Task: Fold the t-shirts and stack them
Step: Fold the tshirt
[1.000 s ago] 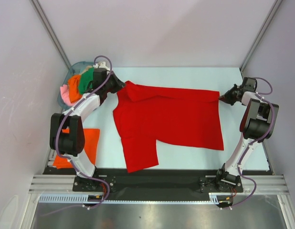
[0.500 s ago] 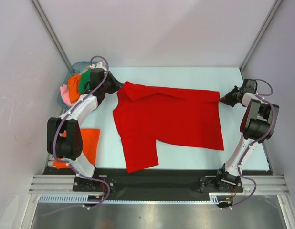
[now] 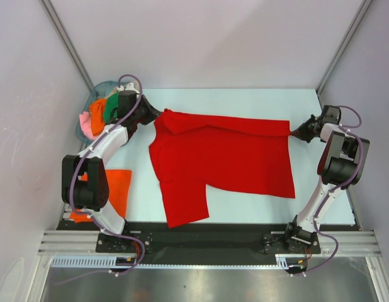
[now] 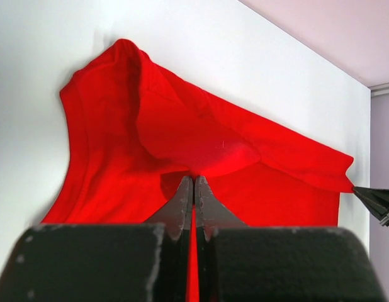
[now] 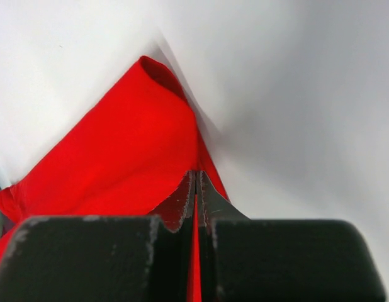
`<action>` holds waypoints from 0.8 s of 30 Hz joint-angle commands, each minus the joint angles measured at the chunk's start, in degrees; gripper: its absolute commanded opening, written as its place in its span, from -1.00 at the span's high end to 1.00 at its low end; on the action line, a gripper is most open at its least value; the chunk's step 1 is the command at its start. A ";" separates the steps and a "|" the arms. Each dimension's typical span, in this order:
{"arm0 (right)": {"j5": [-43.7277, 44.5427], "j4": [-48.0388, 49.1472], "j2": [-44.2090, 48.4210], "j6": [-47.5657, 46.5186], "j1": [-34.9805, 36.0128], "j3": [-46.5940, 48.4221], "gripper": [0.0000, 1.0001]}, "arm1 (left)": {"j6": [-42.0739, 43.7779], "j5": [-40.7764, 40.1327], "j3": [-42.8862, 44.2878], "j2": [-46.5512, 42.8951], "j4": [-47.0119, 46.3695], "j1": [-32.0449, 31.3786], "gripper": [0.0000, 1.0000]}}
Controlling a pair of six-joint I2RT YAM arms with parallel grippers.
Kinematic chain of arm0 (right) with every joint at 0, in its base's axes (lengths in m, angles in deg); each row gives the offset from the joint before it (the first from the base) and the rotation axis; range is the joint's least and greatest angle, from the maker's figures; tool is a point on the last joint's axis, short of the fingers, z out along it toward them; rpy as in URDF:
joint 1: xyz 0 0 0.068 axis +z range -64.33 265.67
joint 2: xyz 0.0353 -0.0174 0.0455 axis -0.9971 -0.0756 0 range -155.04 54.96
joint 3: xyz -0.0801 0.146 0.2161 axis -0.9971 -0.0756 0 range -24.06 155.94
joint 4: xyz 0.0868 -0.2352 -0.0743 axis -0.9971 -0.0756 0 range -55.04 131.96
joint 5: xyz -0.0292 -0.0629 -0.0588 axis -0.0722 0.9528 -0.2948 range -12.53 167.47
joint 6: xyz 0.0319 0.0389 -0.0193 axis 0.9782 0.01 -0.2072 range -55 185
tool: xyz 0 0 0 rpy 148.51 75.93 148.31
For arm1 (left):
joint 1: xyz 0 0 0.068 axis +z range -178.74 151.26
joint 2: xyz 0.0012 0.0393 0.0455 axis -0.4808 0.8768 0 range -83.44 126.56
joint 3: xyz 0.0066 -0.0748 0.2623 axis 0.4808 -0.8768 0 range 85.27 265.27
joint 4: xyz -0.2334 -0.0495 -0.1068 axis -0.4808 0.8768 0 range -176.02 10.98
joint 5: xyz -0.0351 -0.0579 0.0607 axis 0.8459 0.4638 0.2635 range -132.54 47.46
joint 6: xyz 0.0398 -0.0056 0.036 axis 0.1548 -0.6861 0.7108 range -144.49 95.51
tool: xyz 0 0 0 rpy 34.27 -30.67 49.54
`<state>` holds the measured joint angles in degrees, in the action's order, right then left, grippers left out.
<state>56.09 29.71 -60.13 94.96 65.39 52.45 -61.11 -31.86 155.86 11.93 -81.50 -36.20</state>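
A bright red t-shirt lies spread across the middle of the table, one sleeve hanging toward the near edge. My left gripper is shut on the red t-shirt's far left corner. My right gripper is shut on the red t-shirt's far right corner. The far edge is drawn between the two grippers. A folded orange t-shirt lies at the near left. Orange, green and pink t-shirts are heaped in the basket.
A blue-grey basket stands at the far left corner. Pale walls with metal posts enclose the table on three sides. A black rail runs along the near edge by the arm bases.
Both grippers have drawn slightly apart, the right one toward the near side and the left one to the left. The shirt's far edge is pulled a little straighter.
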 commanded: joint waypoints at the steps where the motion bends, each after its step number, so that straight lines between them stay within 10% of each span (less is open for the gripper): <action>1: 0.73 0.56 0.66 -0.78 -0.21 -0.84 1.00 | -0.73 -0.13 0.08 -0.54 -0.03 0.70 0.99; 24: 3.98 1.35 1.36 -1.04 1.64 -3.30 1.00 | -1.26 -1.27 -2.55 1.66 2.25 0.61 0.99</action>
<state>58.82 29.86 -60.15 94.87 66.51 49.13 -61.26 -31.93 154.24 15.15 -78.75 -36.09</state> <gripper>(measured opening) 0.010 0.009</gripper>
